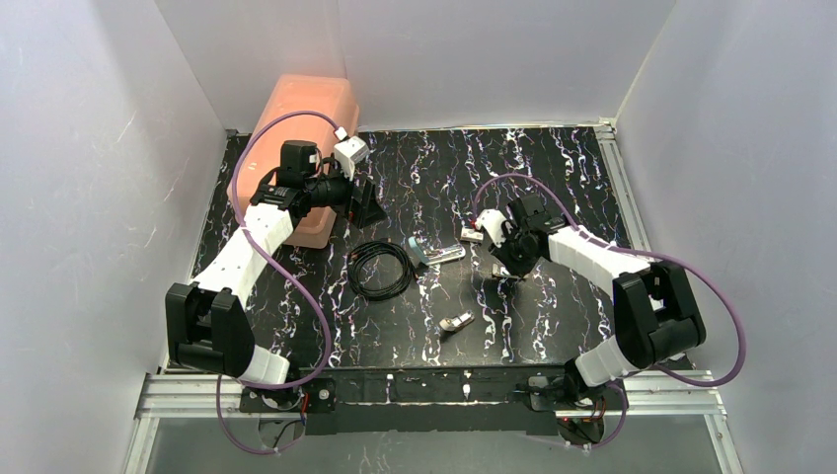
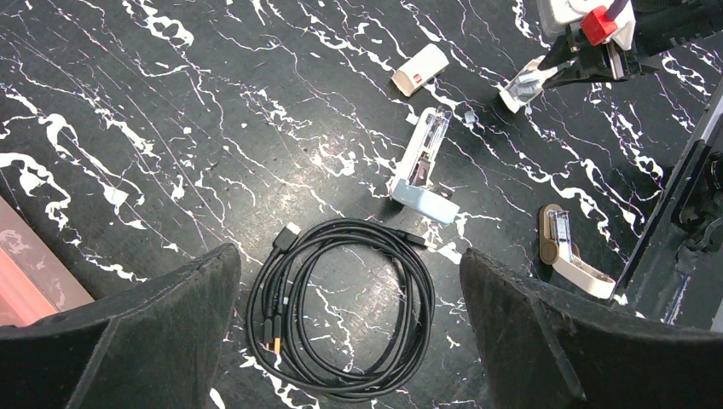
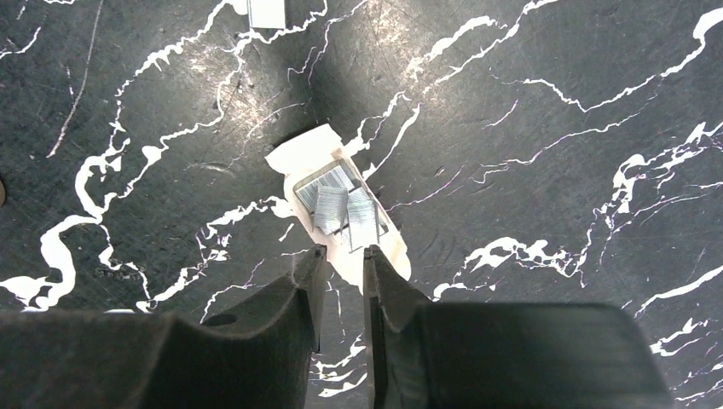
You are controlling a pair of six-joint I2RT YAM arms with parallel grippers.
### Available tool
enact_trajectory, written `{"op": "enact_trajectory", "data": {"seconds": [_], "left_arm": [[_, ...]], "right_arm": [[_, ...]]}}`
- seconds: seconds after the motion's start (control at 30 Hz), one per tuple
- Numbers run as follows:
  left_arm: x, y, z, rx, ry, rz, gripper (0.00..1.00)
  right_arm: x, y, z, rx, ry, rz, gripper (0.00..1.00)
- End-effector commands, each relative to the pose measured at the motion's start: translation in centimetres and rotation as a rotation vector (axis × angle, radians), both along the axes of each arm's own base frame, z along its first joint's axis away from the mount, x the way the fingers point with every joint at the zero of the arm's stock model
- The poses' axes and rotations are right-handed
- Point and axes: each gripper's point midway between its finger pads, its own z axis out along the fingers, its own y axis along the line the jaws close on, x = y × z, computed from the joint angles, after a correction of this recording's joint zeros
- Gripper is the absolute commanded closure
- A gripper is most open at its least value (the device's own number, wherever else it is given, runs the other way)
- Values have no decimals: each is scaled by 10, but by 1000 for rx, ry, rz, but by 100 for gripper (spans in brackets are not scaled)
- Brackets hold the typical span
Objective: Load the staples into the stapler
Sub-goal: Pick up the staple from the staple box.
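The light-blue stapler [image 2: 424,166] lies opened on the black marbled table, its silver channel exposed; in the top view the stapler [image 1: 434,254] sits mid-table. The staples [image 3: 341,207] are short silvery strips lying loose in a small pale cardboard tray [image 3: 311,149]. My right gripper [image 3: 344,250] hovers at the tray's near end, jaws a narrow gap apart with nothing clamped between them; one strip's end reaches just to the fingertips. From the left wrist view the right gripper [image 2: 552,75] meets the tray [image 2: 522,89]. My left gripper [image 2: 348,251] is wide open, high above the cable coil.
A coiled black cable [image 1: 380,269] lies left of the stapler. A small white block [image 1: 472,235] sits behind it. A tan stapler-like item [image 1: 456,322] lies nearer the front. A pink container [image 1: 296,118] stands at the back left beside the left arm.
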Motion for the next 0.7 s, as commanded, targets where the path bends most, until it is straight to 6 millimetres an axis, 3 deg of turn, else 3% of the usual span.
{"op": "enact_trajectory", "data": {"seconds": [0.0,0.67], "left_arm": [[-2,-1,5,-11,1,-19,2],[-2,-1,3,-8,4,-21,2]], "right_arm": [[18,3,11,3,-51,6,68],[21,-4,0,3,-31,-13,67]]}}
